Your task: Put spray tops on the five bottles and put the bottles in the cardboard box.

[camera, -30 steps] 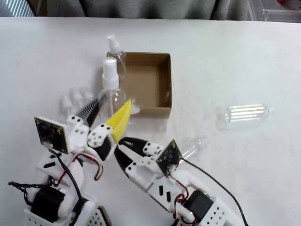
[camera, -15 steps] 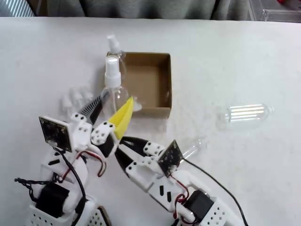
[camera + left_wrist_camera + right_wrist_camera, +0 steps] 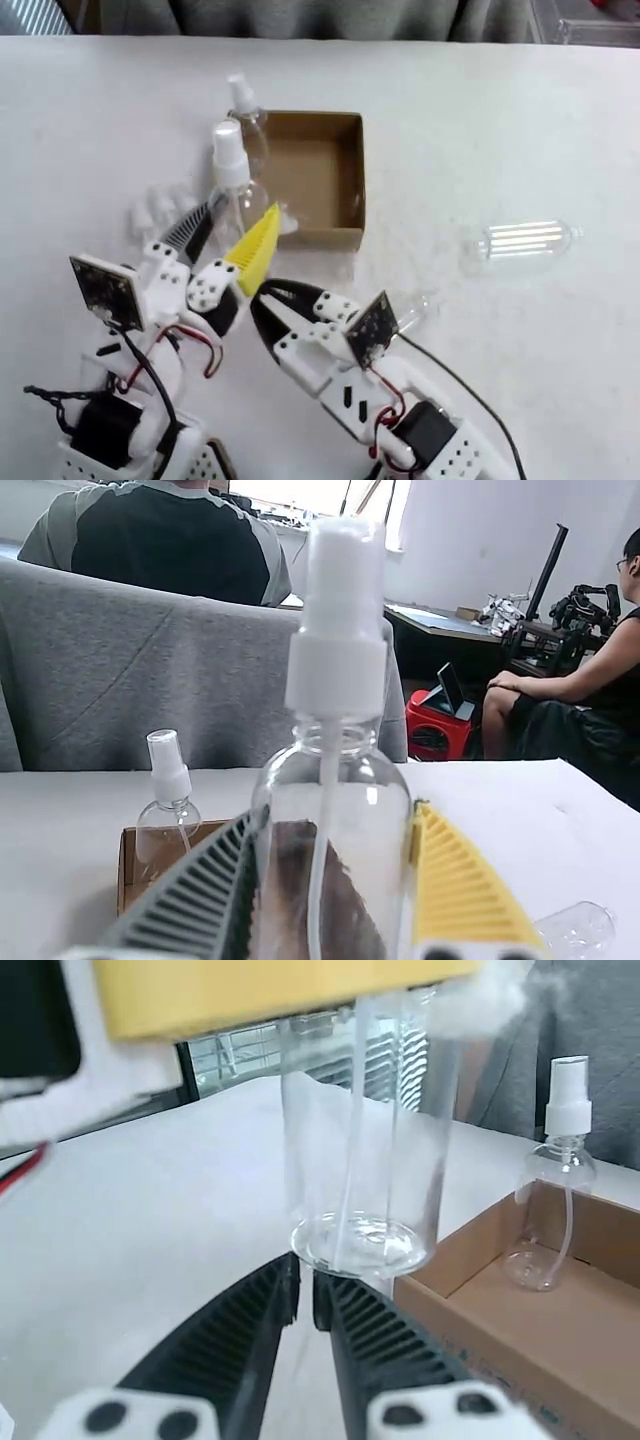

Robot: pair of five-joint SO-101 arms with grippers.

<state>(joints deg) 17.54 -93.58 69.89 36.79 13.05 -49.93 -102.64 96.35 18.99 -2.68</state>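
One capped spray bottle (image 3: 236,192) hangs clamped in the left gripper (image 3: 238,222), just beside the cardboard box (image 3: 335,238); the right gripper (image 3: 305,1298) sits nearly closed and empty beneath it. Released short, the spray bottle could catch the wall and topple.

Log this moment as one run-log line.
left arm: jaws shut on capped bottle, in air | right arm: jaws shut, empty, near its base | cardboard box: another bottle standing inside | table: uncapped bottle lying

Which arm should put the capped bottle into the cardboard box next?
Left. The left gripper holds the capped bottle upright, right beside the cardboard box. The right gripper is shut and empty, low under the bottle's base.
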